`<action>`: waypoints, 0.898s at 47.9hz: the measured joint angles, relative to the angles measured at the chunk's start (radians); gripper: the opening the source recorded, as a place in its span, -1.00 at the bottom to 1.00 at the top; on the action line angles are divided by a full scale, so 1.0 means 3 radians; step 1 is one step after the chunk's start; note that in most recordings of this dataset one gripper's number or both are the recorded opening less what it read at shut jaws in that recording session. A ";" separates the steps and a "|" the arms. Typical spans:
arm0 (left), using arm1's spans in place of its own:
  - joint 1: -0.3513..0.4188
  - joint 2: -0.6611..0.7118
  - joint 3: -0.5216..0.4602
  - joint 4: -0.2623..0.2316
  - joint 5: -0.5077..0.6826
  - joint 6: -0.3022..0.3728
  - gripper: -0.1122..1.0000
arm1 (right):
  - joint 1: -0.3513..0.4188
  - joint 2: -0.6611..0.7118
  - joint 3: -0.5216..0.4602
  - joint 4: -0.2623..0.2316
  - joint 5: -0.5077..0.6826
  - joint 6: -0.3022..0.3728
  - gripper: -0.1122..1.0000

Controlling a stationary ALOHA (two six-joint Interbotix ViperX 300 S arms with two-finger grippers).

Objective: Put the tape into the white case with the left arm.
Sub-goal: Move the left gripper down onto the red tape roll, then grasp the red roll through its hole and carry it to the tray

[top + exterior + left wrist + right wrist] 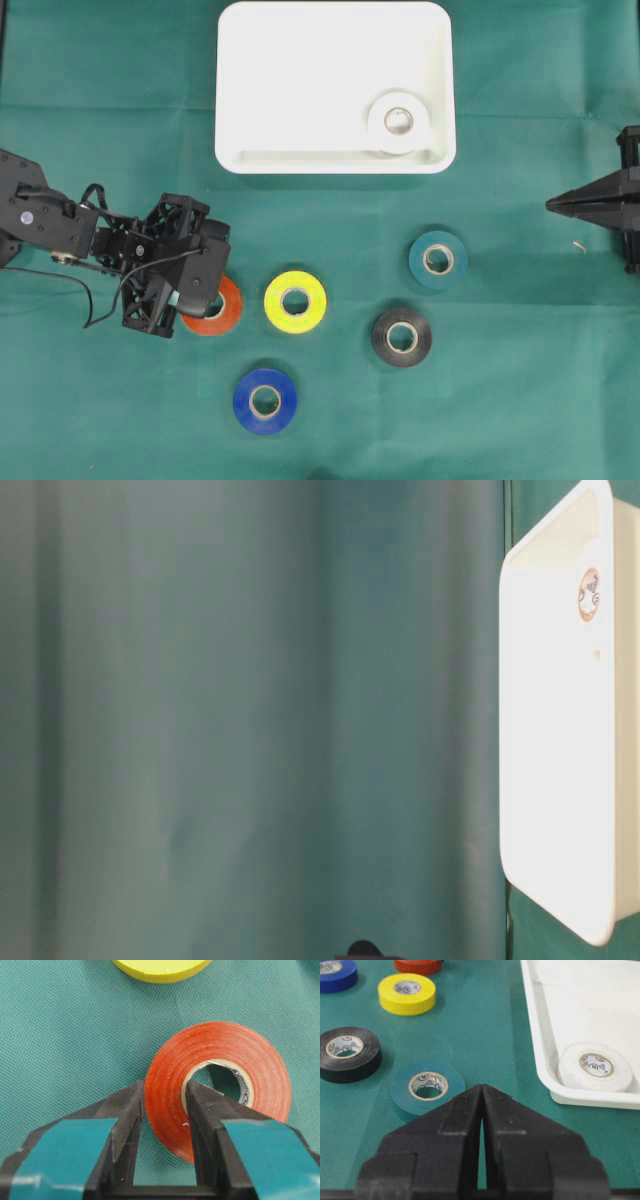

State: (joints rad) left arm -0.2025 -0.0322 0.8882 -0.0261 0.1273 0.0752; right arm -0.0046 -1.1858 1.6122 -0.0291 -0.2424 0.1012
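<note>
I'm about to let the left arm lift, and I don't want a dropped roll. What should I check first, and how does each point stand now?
1. Left claw shut on the orange tape roll, one finger outside, one in the core: ok.
2. Roll clear of the yellow roll: ok, a gap shows.
3. Free room in the white case: ok, only the white roll sits in its corner.
4. Right claw shut and parked at the edge: ok.
5. Grip firm enough to lift: cannot tell.
</note>
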 measured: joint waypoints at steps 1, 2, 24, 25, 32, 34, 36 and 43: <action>0.0000 -0.0005 0.0000 0.0000 0.0000 0.0000 -0.37 | 0.0000 0.0000 0.0000 0.0000 0.0000 0.0000 -0.97; 0.0000 -0.0010 0.0000 0.0000 0.0005 0.0000 -0.37 | 0.0000 0.0000 0.0005 0.0000 0.0000 0.0000 -0.97; 0.0000 -0.0506 -0.0276 0.0000 0.0578 0.0005 -0.37 | 0.0000 0.0000 0.0005 0.0000 0.0000 0.0000 -0.97; 0.0000 -0.0532 -0.0286 0.0000 0.0598 0.0005 -0.37 | 0.0000 0.0000 0.0005 0.0000 0.0000 0.0000 -0.97; 0.0005 -0.0634 -0.0327 0.0000 0.0629 0.0010 -0.37 | 0.0000 0.0000 0.0005 0.0000 0.0000 0.0000 -0.97; 0.0010 -0.0639 -0.0327 0.0000 0.0629 0.0010 -0.37 | 0.0005 0.0000 0.0000 0.0000 0.0000 0.0000 -0.97; 0.0031 -0.0639 -0.0327 0.0000 0.0629 0.0010 -0.37 | 0.0000 0.0000 0.0000 0.0000 0.0000 0.0000 -0.97; 0.0143 -0.0624 -0.0353 0.0000 0.0624 0.0015 -0.37 | 0.0000 0.0000 0.0000 0.0000 0.0000 0.0000 -0.97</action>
State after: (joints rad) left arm -0.1595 -0.2194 0.7823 -0.0261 0.3145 0.0798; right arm -0.0046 -1.1858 1.6122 -0.0291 -0.2424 0.1012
